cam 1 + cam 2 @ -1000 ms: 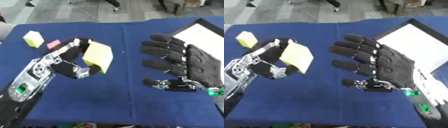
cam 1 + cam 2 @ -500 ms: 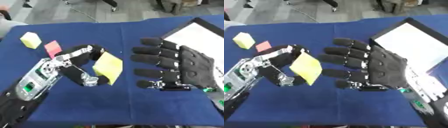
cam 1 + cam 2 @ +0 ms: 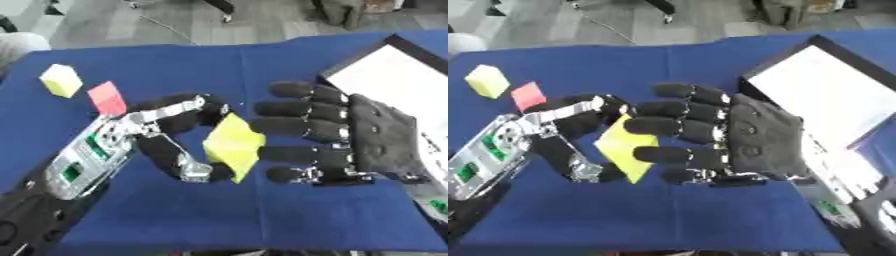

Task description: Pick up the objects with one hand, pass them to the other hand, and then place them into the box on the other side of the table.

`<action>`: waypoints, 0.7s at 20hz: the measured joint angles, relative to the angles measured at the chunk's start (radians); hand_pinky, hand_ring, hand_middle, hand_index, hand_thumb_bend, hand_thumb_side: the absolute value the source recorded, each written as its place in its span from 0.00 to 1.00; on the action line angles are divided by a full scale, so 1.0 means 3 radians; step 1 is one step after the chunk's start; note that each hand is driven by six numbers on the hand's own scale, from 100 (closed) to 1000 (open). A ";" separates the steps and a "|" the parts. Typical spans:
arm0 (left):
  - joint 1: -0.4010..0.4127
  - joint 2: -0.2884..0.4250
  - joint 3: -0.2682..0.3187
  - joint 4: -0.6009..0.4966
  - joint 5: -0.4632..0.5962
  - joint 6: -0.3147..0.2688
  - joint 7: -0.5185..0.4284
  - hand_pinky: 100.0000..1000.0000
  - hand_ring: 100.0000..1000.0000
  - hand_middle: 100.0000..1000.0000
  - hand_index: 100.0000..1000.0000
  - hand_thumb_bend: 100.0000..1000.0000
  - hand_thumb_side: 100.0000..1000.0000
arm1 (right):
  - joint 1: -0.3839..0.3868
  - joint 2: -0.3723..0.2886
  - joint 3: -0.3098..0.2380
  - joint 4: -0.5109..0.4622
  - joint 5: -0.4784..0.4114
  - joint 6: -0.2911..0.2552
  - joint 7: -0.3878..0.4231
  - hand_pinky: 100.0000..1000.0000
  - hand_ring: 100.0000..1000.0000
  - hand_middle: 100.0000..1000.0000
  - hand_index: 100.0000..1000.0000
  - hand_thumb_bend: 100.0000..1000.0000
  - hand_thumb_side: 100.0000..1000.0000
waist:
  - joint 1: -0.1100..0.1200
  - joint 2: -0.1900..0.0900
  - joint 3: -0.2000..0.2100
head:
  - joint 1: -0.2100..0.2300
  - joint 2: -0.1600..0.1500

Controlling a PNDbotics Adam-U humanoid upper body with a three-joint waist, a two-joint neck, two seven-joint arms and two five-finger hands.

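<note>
Both views look down from the robot's head, steeply, onto the blue desk (image 3: 262, 220) close in front of it, facing away from the body toward grey floor (image 3: 131, 22) at the far edge. The left eye sits a little to the left, so near things shift between the pictures: the right hand (image 3: 745, 140) falls nearer centre in the right eye view. Both views share the left hand (image 3: 166, 145), the yellow block (image 3: 232, 147) between the hands, the box (image 3: 815, 90) at right, and two small blocks (image 3: 61, 80), seemingly foam.
</note>
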 measured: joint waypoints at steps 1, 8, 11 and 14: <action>-0.0021 -0.0011 -0.0013 -0.0007 0.0007 0.0010 0.0001 0.73 0.49 0.47 0.46 0.00 0.19 | 0.0000 0.0000 0.0000 0.0000 -0.0018 -0.0003 0.0003 0.89 0.86 0.92 0.91 0.26 0.00 | 0.0000 0.0000 0.0001 | -0.0001 0.0000; -0.0113 -0.0053 -0.0040 -0.0038 0.0014 0.0069 0.0062 0.73 0.50 0.47 0.46 0.00 0.19 | 0.0003 0.0001 0.0000 0.0000 -0.0117 0.0040 -0.0038 0.82 0.78 0.78 0.84 0.22 0.00 | -0.0002 0.0000 0.0001 | -0.0023 0.0000; -0.0152 -0.0067 -0.0057 -0.0040 0.0024 0.0087 0.0089 0.73 0.50 0.47 0.46 0.00 0.20 | 0.0004 0.0001 0.0000 0.0000 -0.0124 0.0055 -0.0054 0.80 0.77 0.77 0.83 0.22 0.00 | -0.0007 0.0000 0.0002 | -0.0028 0.0000; -0.0175 -0.0083 -0.0071 -0.0054 0.0043 0.0100 0.0096 0.73 0.50 0.47 0.46 0.00 0.20 | 0.0005 0.0001 0.0000 0.0000 -0.0123 0.0064 -0.0062 0.80 0.76 0.76 0.83 0.19 0.00 | -0.0012 0.0000 0.0002 | -0.0032 0.0000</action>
